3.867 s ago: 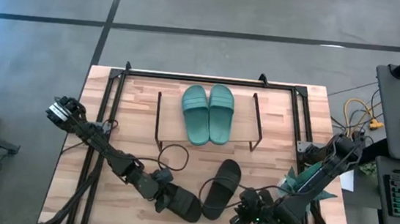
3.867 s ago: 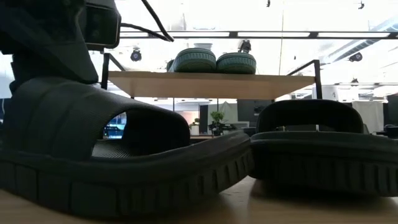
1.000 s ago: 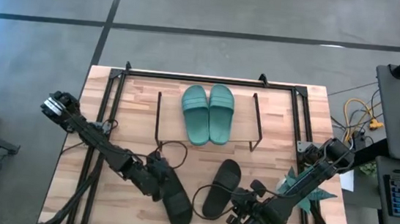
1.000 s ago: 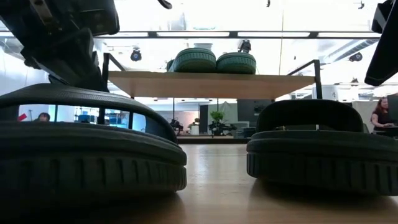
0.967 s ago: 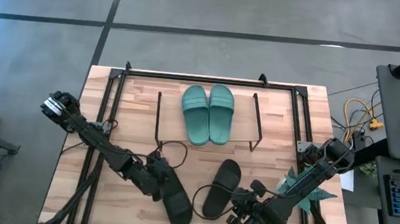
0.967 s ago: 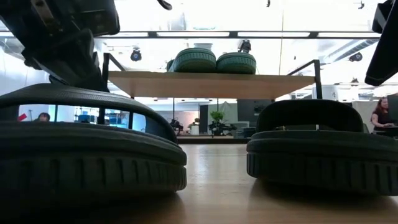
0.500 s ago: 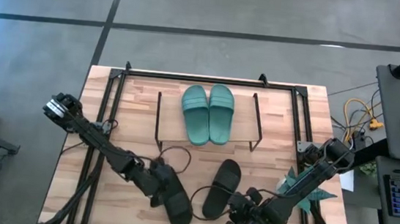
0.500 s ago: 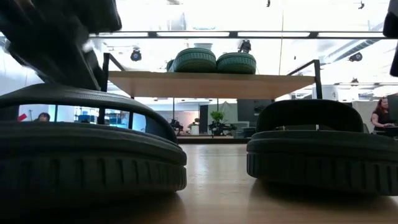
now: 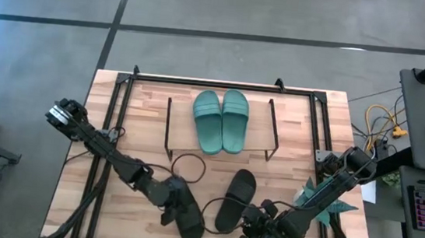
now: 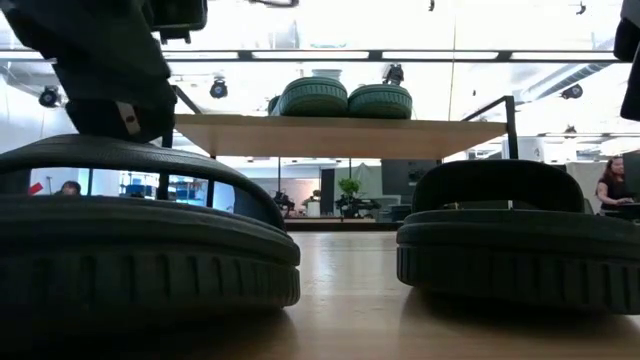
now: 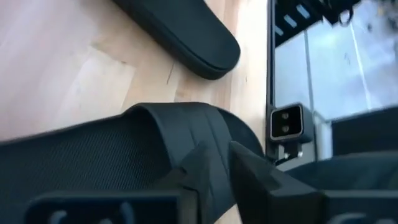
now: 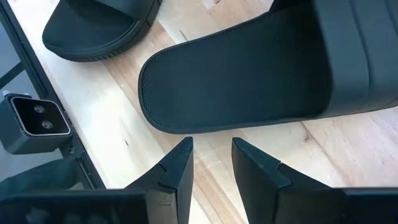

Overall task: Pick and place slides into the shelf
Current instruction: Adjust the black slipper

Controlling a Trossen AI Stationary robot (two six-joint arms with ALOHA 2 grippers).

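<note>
Over left black slide [image 11: 124, 149], left pincer [image 11: 214, 165] narrowly parted, touching strap; right pincer [image 12: 211, 158] slightly parted, empty, beside other black slide [image 12: 249, 81].

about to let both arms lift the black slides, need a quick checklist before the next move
1. Left pincer over the strap of the left black slide: ok, its fingers straddle the strap, open.
2. Left pincer actually gripping that slide: not ok, nothing is clamped.
3. Right pincer lined up on the right black slide: not ok, open and short of the slide's end, bare table between the fingers.
4. Two teal slides already on the shelf top board: ok, side by side.
5. Room left on the top board for the black pair: cannot tell.
6. Black slides apart from each other: ok.
</note>
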